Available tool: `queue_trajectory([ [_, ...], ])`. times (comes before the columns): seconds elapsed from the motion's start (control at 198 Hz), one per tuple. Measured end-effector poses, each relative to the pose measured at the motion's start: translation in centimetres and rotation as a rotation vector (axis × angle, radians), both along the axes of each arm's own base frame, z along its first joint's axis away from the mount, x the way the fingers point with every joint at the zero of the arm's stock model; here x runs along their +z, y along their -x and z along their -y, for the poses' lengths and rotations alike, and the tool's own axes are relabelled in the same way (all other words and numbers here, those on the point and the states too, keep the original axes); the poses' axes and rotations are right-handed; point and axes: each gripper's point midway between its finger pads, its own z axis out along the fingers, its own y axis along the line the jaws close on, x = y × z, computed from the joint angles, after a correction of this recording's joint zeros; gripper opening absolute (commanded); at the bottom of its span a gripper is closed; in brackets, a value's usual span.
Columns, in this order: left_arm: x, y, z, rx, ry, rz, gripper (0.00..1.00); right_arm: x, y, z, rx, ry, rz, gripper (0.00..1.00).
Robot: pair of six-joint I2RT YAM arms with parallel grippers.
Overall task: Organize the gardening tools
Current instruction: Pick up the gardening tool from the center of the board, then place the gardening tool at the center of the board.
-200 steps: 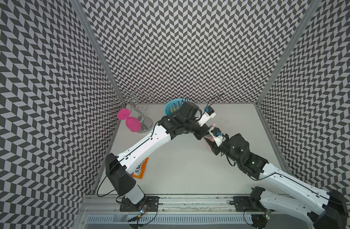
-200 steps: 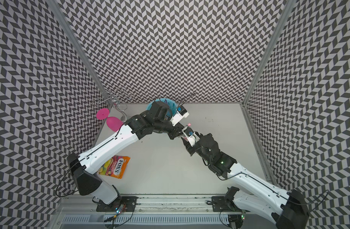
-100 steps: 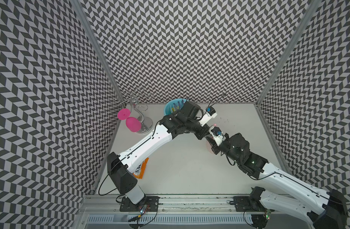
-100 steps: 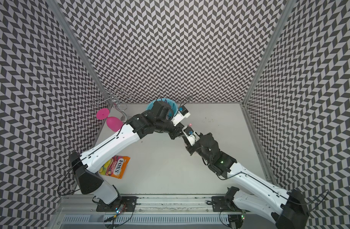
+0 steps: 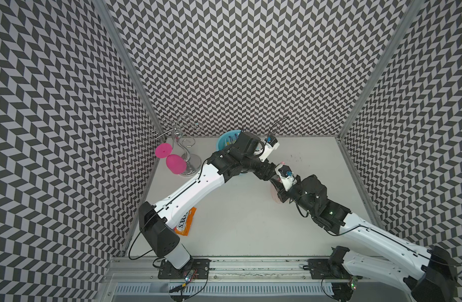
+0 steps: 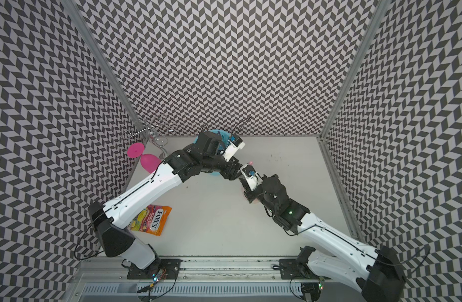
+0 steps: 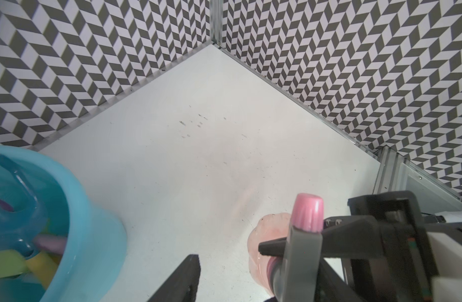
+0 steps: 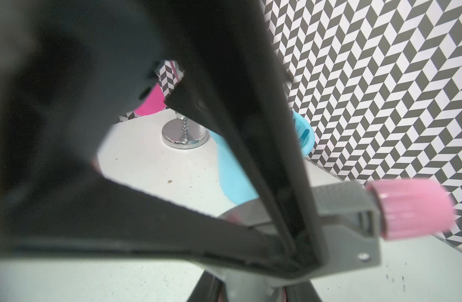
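- The spray bottle (image 7: 304, 235) has a translucent pink body, a grey head and a pink nozzle cap (image 8: 413, 209). In both top views it sits just off the centre of the table (image 5: 237, 222), toward 2 o'clock. I cannot tell whether its base touches the table.
- The right gripper (image 5: 279, 191) reaches in from 5 o'clock and is clamped on the bottle's grey head. One black fingertip (image 7: 273, 247) lies flat against it.
- The left gripper (image 5: 269, 174) comes in from 7 o'clock with its jaws spread apart. One of its fingers (image 7: 185, 277) stands clear of the bottle, with bare table between them.
- The pale-blue bucket (image 7: 93, 222) stands at 12 o'clock near the back wall. Purple, green, yellow and blue toy tools (image 7: 41, 264) lie inside it.
- The magenta wine glass (image 5: 175, 163) hangs tilted on the chrome rack (image 5: 192, 167) at 10 o'clock.
- The orange snack packet (image 6: 152, 221) lies flat at 8 o'clock.
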Motion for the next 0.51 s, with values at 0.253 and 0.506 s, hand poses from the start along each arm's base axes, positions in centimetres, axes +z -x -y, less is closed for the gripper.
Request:
queue_trajectory([
  [0.253,3.9,-2.4,-7.2,0.247,0.108,0.098,0.87,-2.2,-1.6,-0.8,-0.028,0.014,-0.031,0.10],
  [0.506,5.7,-2.1,-11.4,0.373,0.184,0.153,0.87,-3.7,-4.1,-1.0,-0.067,-0.015,-0.057,0.10],
])
